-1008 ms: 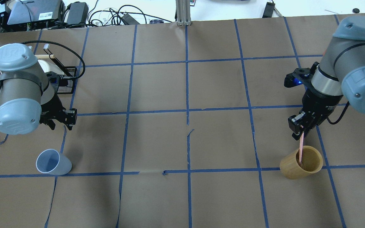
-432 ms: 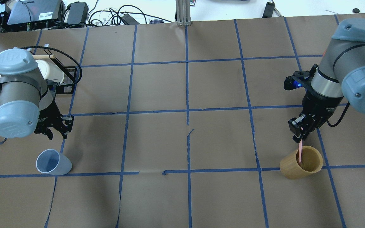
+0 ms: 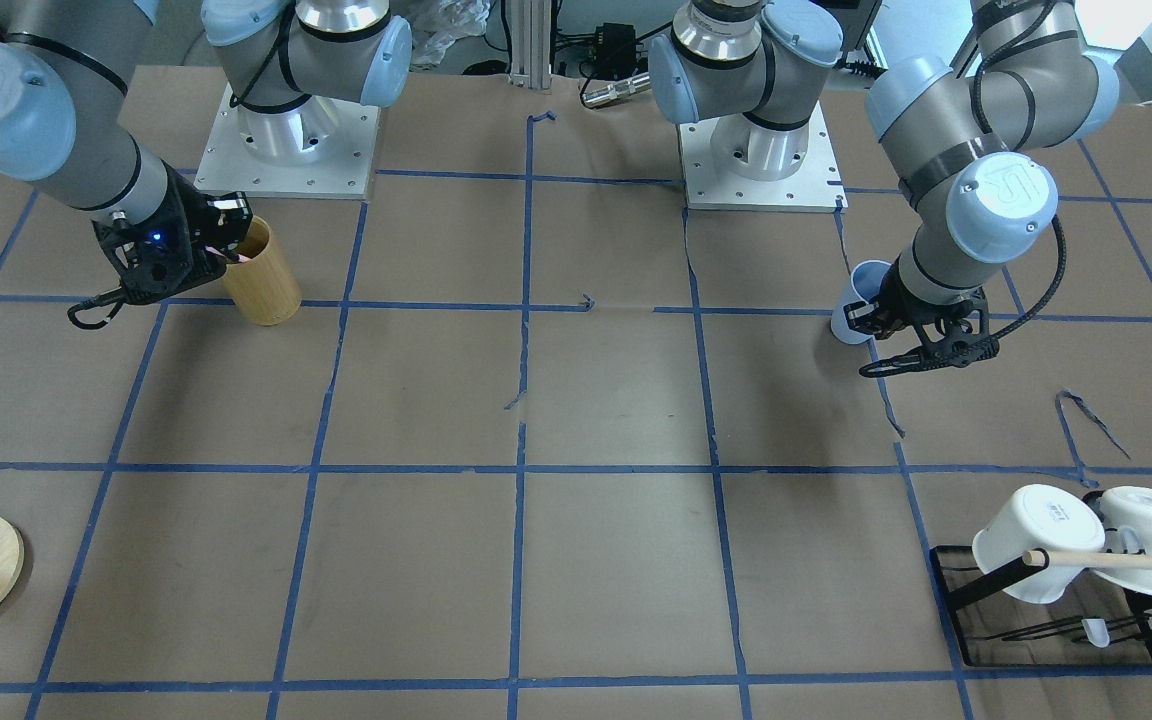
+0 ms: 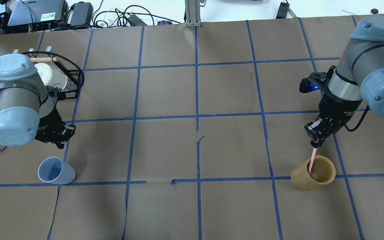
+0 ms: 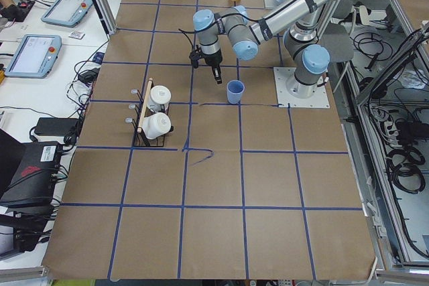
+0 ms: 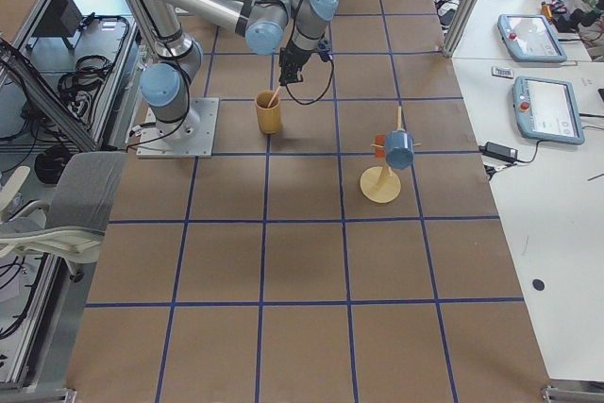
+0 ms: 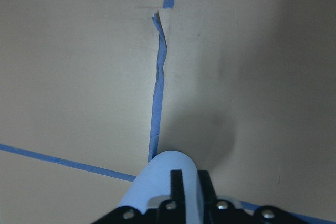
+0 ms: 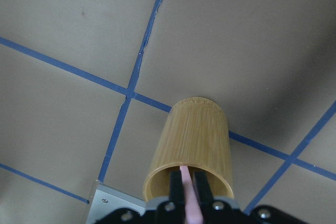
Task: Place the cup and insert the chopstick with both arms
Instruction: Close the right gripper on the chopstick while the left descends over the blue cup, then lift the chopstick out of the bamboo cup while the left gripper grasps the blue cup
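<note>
Left tool (image 4: 60,136) has dropped closer to the blue cup (image 4: 56,170) over the last second; bamboo cup (image 4: 303,182) has slid a touch toward mid-tabletop (image 4: 165,150). Blue cup unmoved, upright, mouth up, on the robot's left side beside a tape line. Left tool hovers above and just beside it, apart from it. Its wrist view shows the fingers close together, but clenched or slightly released, cannot tell. Right tool (image 4: 316,142) clenched on the upper end of the pink chopstick (image 4: 311,160). Chopstick leans, lower end inside the bamboo cup's mouth. Bamboo cup upright on the robot's right side, on a tape line. Rack (image 3: 1046,610) with two white mugs (image 3: 1034,540) stands at the far edge, left side.
</note>
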`<state>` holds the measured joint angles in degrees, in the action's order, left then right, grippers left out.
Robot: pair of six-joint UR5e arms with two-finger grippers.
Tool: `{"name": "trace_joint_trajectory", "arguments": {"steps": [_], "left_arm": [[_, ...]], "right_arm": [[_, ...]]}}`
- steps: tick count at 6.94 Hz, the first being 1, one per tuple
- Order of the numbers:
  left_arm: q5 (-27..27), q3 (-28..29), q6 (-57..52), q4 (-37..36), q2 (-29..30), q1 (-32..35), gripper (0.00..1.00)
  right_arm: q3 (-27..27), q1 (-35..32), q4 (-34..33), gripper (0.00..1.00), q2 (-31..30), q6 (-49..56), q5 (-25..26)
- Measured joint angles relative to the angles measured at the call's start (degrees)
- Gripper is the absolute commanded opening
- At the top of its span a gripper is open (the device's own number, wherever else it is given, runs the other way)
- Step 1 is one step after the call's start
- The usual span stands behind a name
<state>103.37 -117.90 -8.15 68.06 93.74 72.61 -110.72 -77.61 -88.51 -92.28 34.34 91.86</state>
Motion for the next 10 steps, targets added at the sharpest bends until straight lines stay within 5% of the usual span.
{"name": "trace_joint_trajectory", "arguments": {"steps": [5, 6, 7, 9, 10], "left_arm": [[-0.1, 0.2, -0.1, -0.1, -0.1, 0.3, 0.05], [-0.1, 0.3, -0.1, 0.0, -0.2, 0.3, 0.39], [0.2, 0.4, 0.0, 0.0, -0.6, 0.5, 0.41], [0.7, 0.8, 0.2, 1.1, -1.4, 0.8, 0.91], [0.6, 0.7, 0.5, 3.1, -2.0, 0.8, 0.92]], "right_arm": [[2.5, 0.0, 1.5, 0.12, -0.4, -0.1, 1.9], [3.9, 0.0, 2.7, 0.10, -0.5, -0.1, 2.1], [5.3, 0.0, 3.7, 0.07, -0.5, -0.2, 2.1], [7.6, 0.0, 5.3, 0.07, -0.5, -0.4, 1.6], [8.4, 0.0, 5.6, 0.06, -0.5, -0.6, 1.5]]}}
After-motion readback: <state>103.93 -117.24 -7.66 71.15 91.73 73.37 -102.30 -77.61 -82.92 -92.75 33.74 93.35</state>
